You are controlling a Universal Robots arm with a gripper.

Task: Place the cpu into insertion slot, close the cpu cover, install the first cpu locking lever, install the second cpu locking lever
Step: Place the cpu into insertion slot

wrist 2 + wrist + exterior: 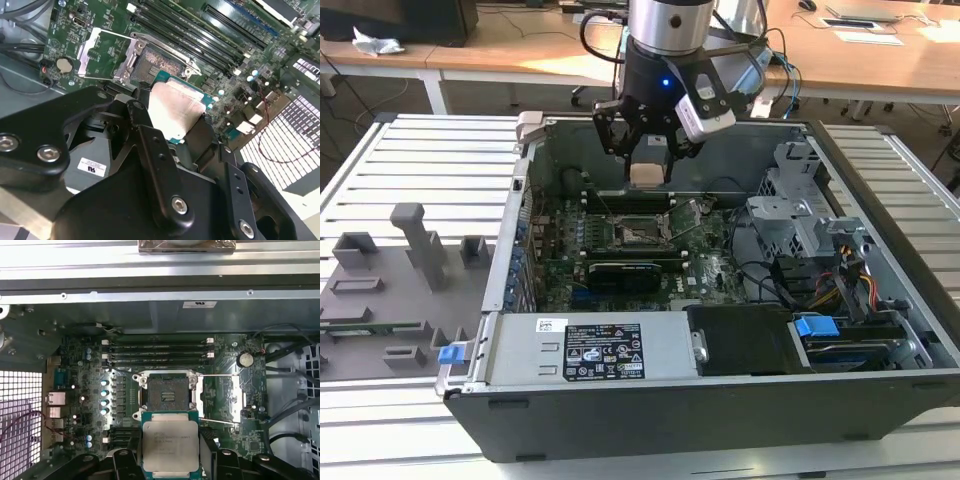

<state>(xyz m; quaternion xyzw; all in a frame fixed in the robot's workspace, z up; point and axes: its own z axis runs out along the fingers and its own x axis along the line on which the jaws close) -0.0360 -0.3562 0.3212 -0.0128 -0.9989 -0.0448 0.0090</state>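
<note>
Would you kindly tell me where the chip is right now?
The gripper holds the chip above the green board, close beside the empty socket in the first wrist view.

table [420, 150]: pale slatted metal | behind: light wooden desks [510, 45], white legs | far desk: white papers [867, 38] | light: bright, even, soft glare on slats

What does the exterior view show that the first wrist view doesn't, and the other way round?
Exterior view: the grey fixture tray beside the open computer case. First wrist view: the print on the cpu's silver top face and the cpu cover swung open. Both: the claw holding the cpu near the empty insertion slot.
</note>
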